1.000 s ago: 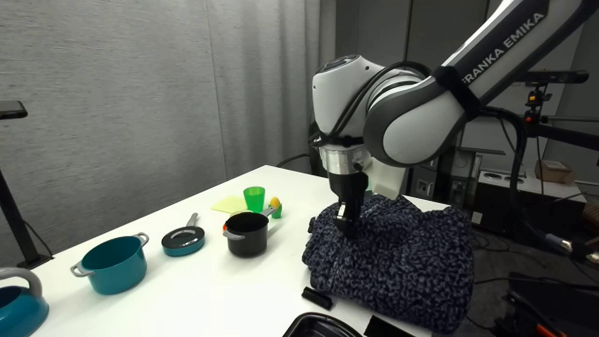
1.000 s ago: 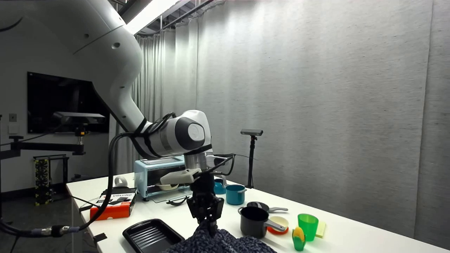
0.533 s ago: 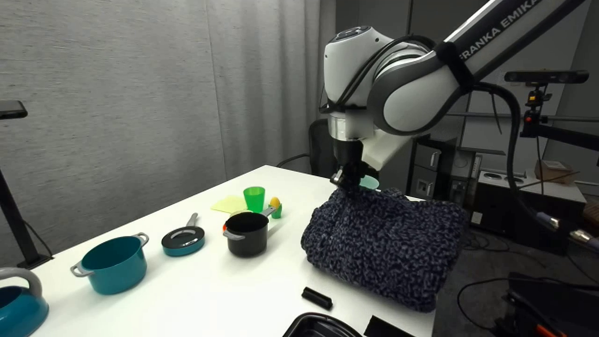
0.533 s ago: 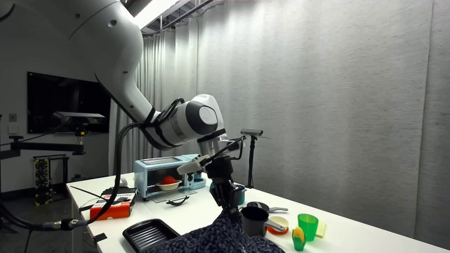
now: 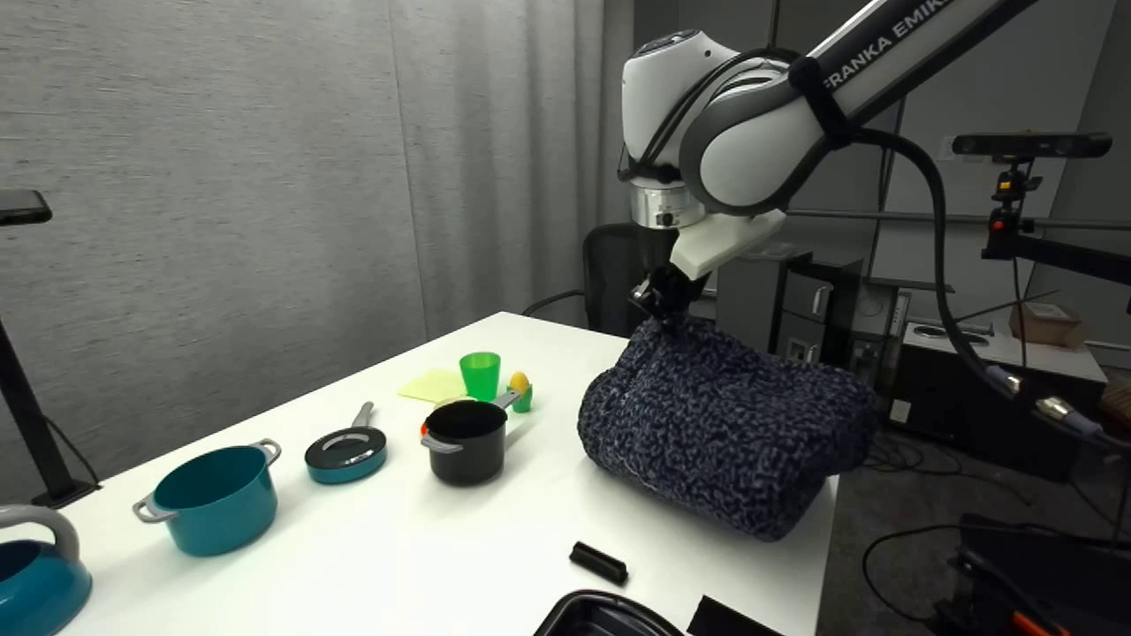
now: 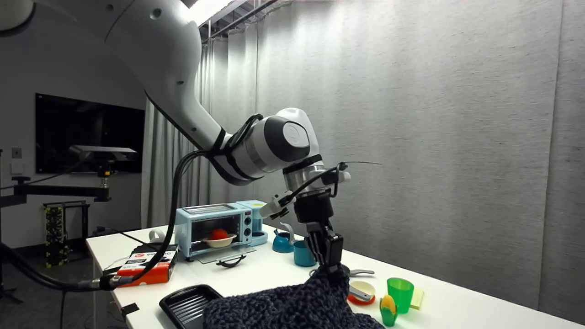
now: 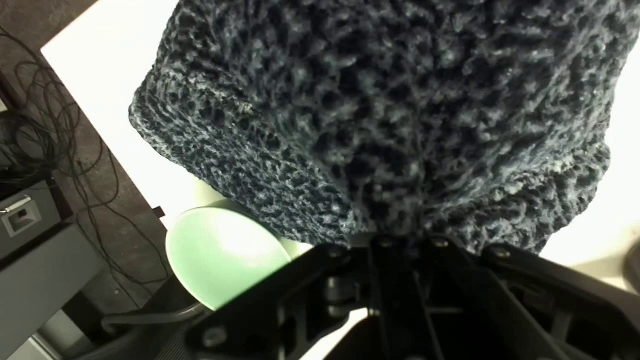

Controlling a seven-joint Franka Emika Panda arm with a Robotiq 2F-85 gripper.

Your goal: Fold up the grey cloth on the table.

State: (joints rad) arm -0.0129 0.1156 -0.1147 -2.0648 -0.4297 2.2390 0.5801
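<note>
Hand [image 6: 330, 267] on cloth [image 6: 283, 307], red thing [image 6: 218, 234] in bowl [image 6: 219, 242]

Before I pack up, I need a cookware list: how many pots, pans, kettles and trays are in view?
Pots: 2, the teal pot and the black pot
Pan: 1
Kettle: 1
Tray: 1
Total: 5

Two looks along the long white-topped table [image 5: 398, 565], plus a tight wrist close-up!
In an exterior view we peer slightly down, the round teal pot [image 5: 221, 512] nearer than the translucent green cup [image 5: 480, 378]; in an exterior view facing roughly the opposite way, that cup's near, the boxy light-blue toaster oven [image 6: 215, 215] far. Both share pot, cup and the dark navy-grey speckled cloth [image 7: 375, 100], and here's the wrist view, aimed down past the black two-fingered gripper [image 7: 411, 245], cloth filling much of it!
</note>
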